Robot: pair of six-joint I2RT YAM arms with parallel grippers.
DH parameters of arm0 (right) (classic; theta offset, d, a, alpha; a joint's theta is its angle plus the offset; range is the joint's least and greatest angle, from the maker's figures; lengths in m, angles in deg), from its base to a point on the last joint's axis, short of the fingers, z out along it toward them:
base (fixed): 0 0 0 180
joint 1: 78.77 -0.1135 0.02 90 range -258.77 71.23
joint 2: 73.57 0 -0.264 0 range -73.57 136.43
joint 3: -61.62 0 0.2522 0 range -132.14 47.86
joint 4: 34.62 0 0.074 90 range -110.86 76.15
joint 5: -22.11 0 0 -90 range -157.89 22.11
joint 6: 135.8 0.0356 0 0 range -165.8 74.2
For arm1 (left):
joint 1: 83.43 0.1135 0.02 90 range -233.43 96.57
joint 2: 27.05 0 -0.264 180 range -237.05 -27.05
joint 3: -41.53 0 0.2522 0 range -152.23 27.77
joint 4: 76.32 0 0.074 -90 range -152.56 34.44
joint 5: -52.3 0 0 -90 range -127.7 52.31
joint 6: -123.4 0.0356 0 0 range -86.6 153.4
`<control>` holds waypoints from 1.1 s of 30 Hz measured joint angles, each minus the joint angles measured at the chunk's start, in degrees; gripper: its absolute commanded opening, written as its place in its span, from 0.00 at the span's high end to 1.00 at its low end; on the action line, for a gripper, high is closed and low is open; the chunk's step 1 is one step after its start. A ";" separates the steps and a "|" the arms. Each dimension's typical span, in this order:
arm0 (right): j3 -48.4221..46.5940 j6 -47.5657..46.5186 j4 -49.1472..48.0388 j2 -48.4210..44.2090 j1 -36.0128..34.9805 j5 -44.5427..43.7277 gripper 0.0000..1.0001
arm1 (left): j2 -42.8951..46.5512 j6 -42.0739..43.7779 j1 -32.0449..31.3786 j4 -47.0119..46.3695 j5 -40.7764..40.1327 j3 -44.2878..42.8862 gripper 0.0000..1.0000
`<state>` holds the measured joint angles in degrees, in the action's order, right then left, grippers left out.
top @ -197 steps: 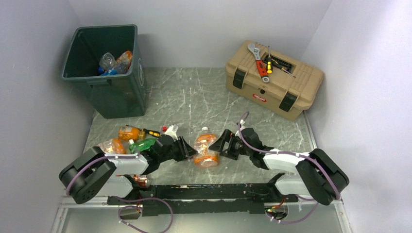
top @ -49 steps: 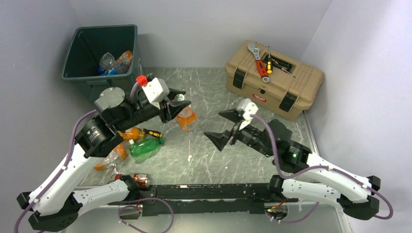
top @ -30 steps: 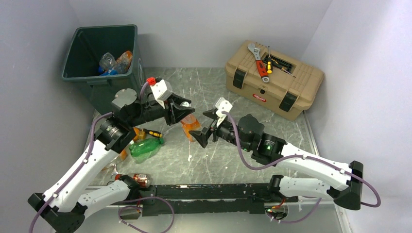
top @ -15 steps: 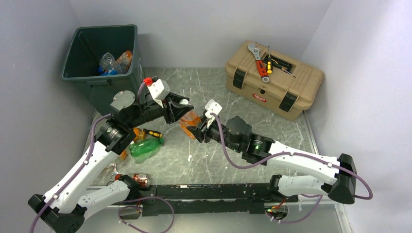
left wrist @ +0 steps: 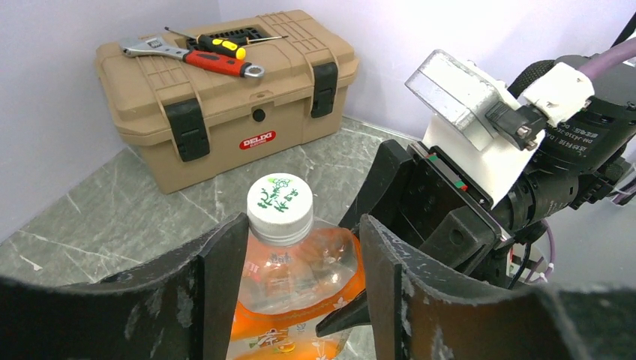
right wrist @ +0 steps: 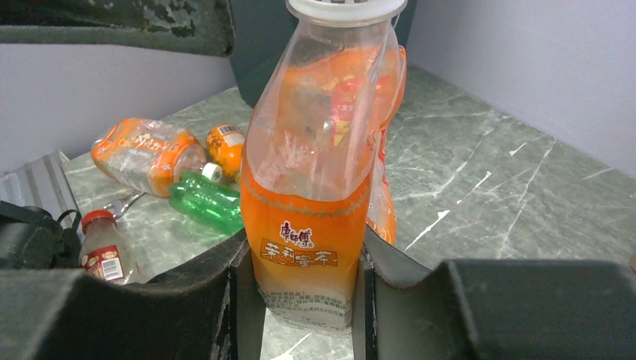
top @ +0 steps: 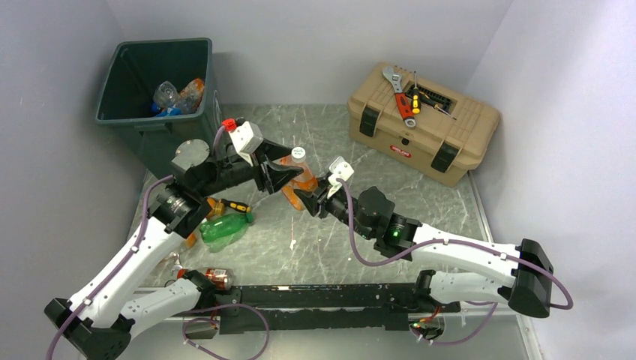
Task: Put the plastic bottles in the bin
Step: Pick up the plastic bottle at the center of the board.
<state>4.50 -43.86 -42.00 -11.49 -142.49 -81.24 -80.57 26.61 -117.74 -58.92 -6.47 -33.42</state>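
Observation:
An orange-labelled clear plastic bottle [top: 301, 174] with a white cap is held upright above the middle of the table. My right gripper [top: 307, 193] is shut on its lower, labelled body [right wrist: 307, 247]. My left gripper [top: 291, 165] stands open, its jaws loosely on either side of the bottle's neck and shoulder [left wrist: 292, 270]. The dark green bin [top: 154, 124] stands at the far left with bottles [top: 180, 96] inside. More plastic bottles lie at the near left: a green one [top: 225, 227], orange ones [top: 201, 206] and a small red-labelled one [top: 218, 278].
A tan toolbox [top: 420, 127] stands at the far right with a wrench and screwdrivers [top: 405, 97] on its lid. A yellow-handled screwdriver [top: 235, 205] lies among the loose bottles. Grey walls close in the left, back and right sides.
My right gripper has closed on the bottle's lower body. My left jaws have widened around its top, and the bottle now stands upright with its cap up.

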 measured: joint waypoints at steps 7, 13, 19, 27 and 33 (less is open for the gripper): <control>0.04 -0.09 -1.14 0.52 0.33 -0.20 0.79 | -1.42 -0.28 -0.13 -1.42 0.44 0.00 0.32; 0.59 -0.33 -3.30 0.63 0.31 0.42 0.80 | -3.32 -1.20 -0.35 -2.14 0.35 0.07 0.24; 0.79 -1.07 -4.02 1.33 -0.72 1.92 0.81 | -3.93 -1.57 -0.39 -2.71 -1.46 1.16 0.47; 0.79 -1.75 -3.58 1.57 -1.22 2.97 0.79 | -3.58 -0.39 -0.46 -3.43 -2.05 1.51 1.00; -0.44 -1.01 -1.07 1.60 -1.33 3.50 0.01 | -3.56 -0.46 -0.46 -3.39 -2.16 1.81 1.00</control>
<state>4.07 -44.87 -43.07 -9.89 -143.83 -77.74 -84.13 26.15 -118.19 -62.31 -8.64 -31.61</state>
